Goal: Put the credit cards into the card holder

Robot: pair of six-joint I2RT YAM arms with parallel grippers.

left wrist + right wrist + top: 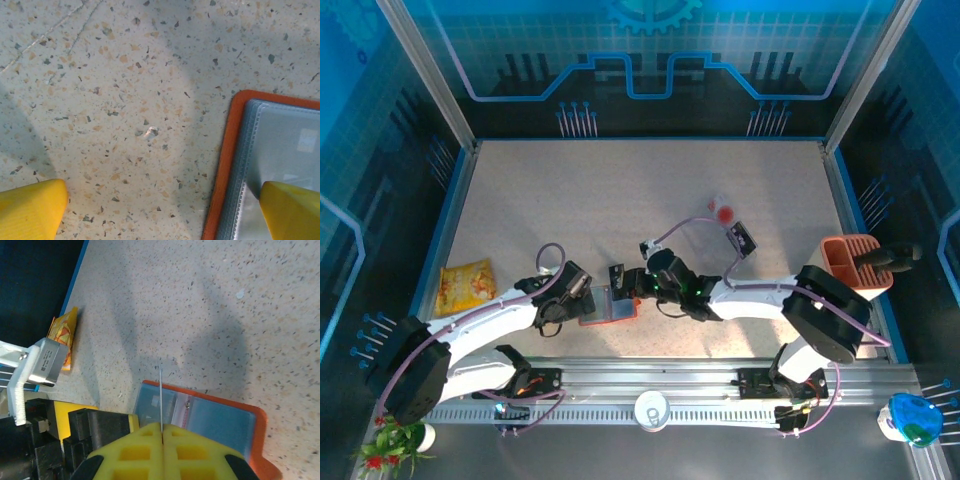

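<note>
Cards were the job, and you had one card [160, 385] pinched edge-on in the right gripper [162, 427], its jaws closed flat on it. The card stood upright over the holder [215, 420], above its clear pocket pages; whether its edge had met a pocket I could not tell. The holder lay open and flat on the table [125, 75], orange rim outermost, grey pockets facing up. Your left gripper [160, 215] was spread wide with nothing in it: one fingertip [292, 210] was over the holder's pocket page, the other over bare table beside the rim. Another dark card [745, 238] lay well apart from the holder, off to its right. I judged the card thin, stiff and slick, apt to skate or bow if pushed askew, so a hold on one long edge with the free edge leading suited it. The holder looked light and floppy, likely to slide; pinning a page edge beside the pocket with the left fingertip would steady it
</note>
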